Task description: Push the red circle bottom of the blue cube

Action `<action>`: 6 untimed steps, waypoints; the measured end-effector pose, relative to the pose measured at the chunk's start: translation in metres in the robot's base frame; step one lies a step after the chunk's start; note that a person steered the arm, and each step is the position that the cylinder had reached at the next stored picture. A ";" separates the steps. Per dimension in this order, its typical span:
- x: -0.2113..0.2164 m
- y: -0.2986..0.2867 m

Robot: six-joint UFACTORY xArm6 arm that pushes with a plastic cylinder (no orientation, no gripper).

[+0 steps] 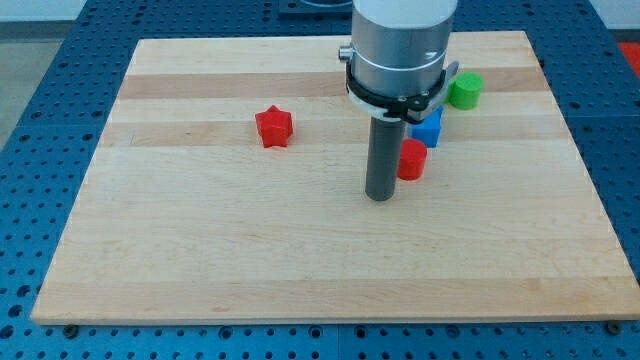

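Observation:
The red circle [412,160] is a short red cylinder on the wooden board, right of centre. The blue cube [429,127] sits just above it and slightly to the right, partly hidden behind the arm's body; the two look close or touching. My tip [380,196] rests on the board just left of and a little below the red circle, with the rod against or very near the circle's left side.
A red star-shaped block [273,127] lies left of centre. A green block [464,91] sits near the board's upper right, above the blue cube. The wooden board [200,250] is bordered by a blue perforated table.

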State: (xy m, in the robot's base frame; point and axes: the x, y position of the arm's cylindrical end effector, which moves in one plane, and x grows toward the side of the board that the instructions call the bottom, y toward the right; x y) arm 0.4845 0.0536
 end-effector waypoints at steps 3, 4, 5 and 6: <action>-0.010 0.042; -0.018 0.041; -0.020 0.041; -0.020 0.041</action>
